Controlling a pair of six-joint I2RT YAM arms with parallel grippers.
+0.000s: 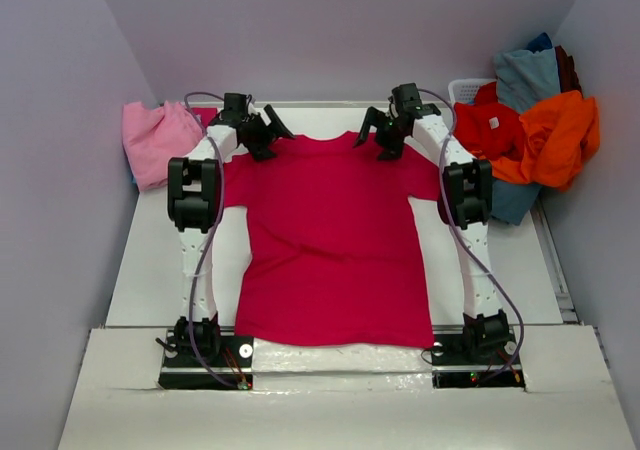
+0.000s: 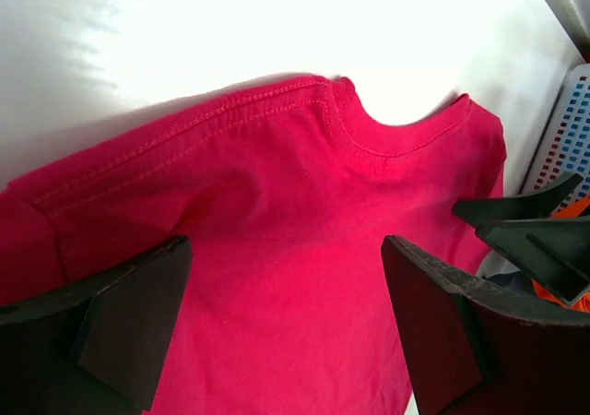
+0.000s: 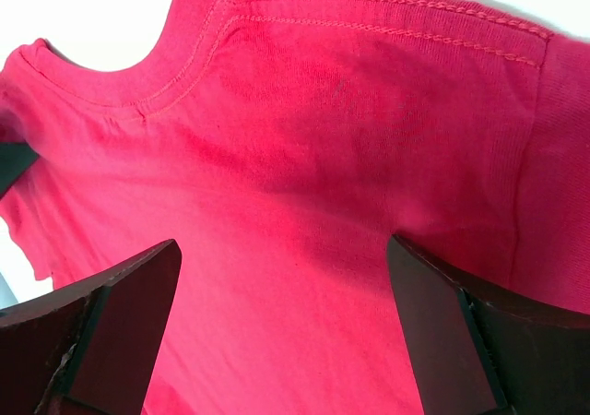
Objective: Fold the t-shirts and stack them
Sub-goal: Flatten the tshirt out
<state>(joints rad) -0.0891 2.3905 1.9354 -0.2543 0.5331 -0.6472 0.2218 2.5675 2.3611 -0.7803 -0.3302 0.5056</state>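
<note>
Crimson cotton fills the middle of the overhead view. One crimson t-shirt (image 1: pixel 330 240) lies spread flat on the white bench (image 1: pixel 150 270), collar at the far end, hem at the near edge, both sleeves out. The left end effector (image 1: pixel 262 132) sits over its left shoulder and the right end effector (image 1: pixel 385 138) over its right shoulder, one on either side of the collar. Just off the crimson t-shirt's left sleeve lies one pink t-shirt (image 1: pixel 155 142), crumpled. To its right, a white basket (image 1: pixel 468 86) carries a heap: one red t-shirt (image 1: pixel 485 130), one orange t-shirt (image 1: pixel 555 140) and one grey-blue t-shirt (image 1: pixel 525 75), with darker cloth around them. The number of garments underneath cannot be told.

Left wrist view: the left end effector (image 2: pixel 286 327) is spread wide with nothing between its jaws. Below it is crimson fabric, the collar (image 2: pixel 387 143) just beyond. Contact with the cloth cannot be confirmed.

Right wrist view: the right end effector (image 3: pixel 286 332) is likewise fully spread and empty, above the same fabric beside the collar (image 3: pixel 111 88).

Status, as judged: no folded shirt and no stack is visible. One shirt is laid out ready, with its first fold not yet made. At least four more await.
</note>
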